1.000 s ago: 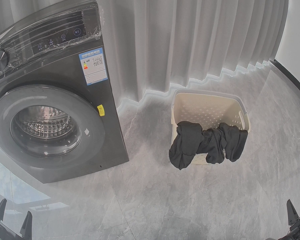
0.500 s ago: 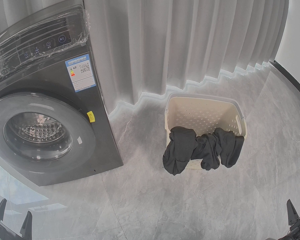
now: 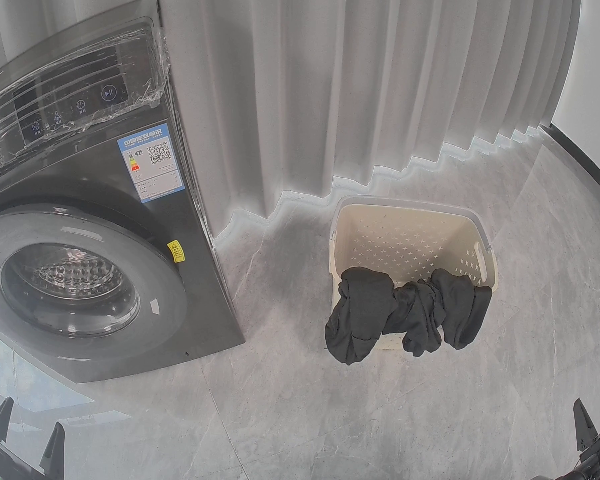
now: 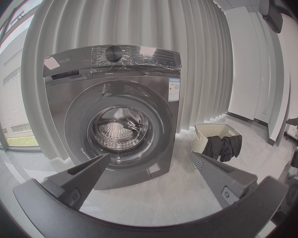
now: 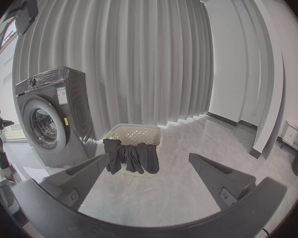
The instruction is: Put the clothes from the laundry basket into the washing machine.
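A dark grey washing machine (image 3: 100, 235) stands at the left, its round front door (image 3: 70, 291) looking shut. To its right on the floor sits a cream laundry basket (image 3: 407, 203) with black clothes (image 3: 407, 311) draped over its near rim. My left gripper (image 3: 28, 428) is low at the near left, open and holding nothing; from its wrist I see the washing machine (image 4: 116, 83) straight ahead and the basket (image 4: 205, 129) to its right. My right gripper (image 3: 599, 405) is at the near right, open and holding nothing, facing the basket (image 5: 135, 133) and clothes (image 5: 132, 156) some way off.
Grey curtains (image 3: 353, 68) hang behind the machine and basket. Grey tiled floor (image 3: 380, 408) lies open between me and both. A white wall with a dark skirting (image 3: 580, 155) runs along the far right.
The whole head view has shifted: the washing machine sits further left and lower, the basket slightly left, so the camera moved. Both grippers keep their places in the picture.
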Motion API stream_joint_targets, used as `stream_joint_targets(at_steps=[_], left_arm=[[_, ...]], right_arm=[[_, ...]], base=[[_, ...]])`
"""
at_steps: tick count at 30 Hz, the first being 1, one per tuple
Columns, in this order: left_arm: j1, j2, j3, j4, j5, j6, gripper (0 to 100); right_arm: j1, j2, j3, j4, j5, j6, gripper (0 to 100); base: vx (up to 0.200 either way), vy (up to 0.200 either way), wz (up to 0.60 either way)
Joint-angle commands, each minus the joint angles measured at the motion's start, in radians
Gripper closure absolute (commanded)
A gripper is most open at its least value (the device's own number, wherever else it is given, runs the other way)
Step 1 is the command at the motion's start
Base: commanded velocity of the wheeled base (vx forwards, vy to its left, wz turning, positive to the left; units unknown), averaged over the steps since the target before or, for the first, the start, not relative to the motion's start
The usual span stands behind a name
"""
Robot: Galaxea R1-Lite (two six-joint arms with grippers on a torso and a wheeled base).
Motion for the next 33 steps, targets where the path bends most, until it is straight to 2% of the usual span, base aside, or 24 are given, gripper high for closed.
stream_joint_targets(at_steps=[1,11,17,29,33], left_arm=[[0.000,-0.013,0.018,0.000,0.001,0.000,0],[0.000,-0.013,0.018,0.000,0.001,0.000,0],[0.000,-0.013,0.018,0.000,0.002,0.000,0],[0.000,-0.013,0.018,0.000,0.002,0.000,0],[0.000,-0.013,0.018,0.000,0.002,0.000,0]], right_arm=[[0.000,-0.001,0.018,0.000,0.000,0.000,0],[0.000,-0.001,0.018,0.000,0.000,0.000,0],[0.000,-0.001,0.018,0.000,0.000,0.000,0],[0.000,-0.001,0.018,0.000,0.000,0.000,0],[0.000,-0.001,0.018,0.000,0.000,0.000,0]], base=[[0.000,0.000,0.00],[0.000,0.000,0.00],[0.000,-0.200,0.00],[0.000,0.000,0.00],[0.000,-0.200,0.00]])
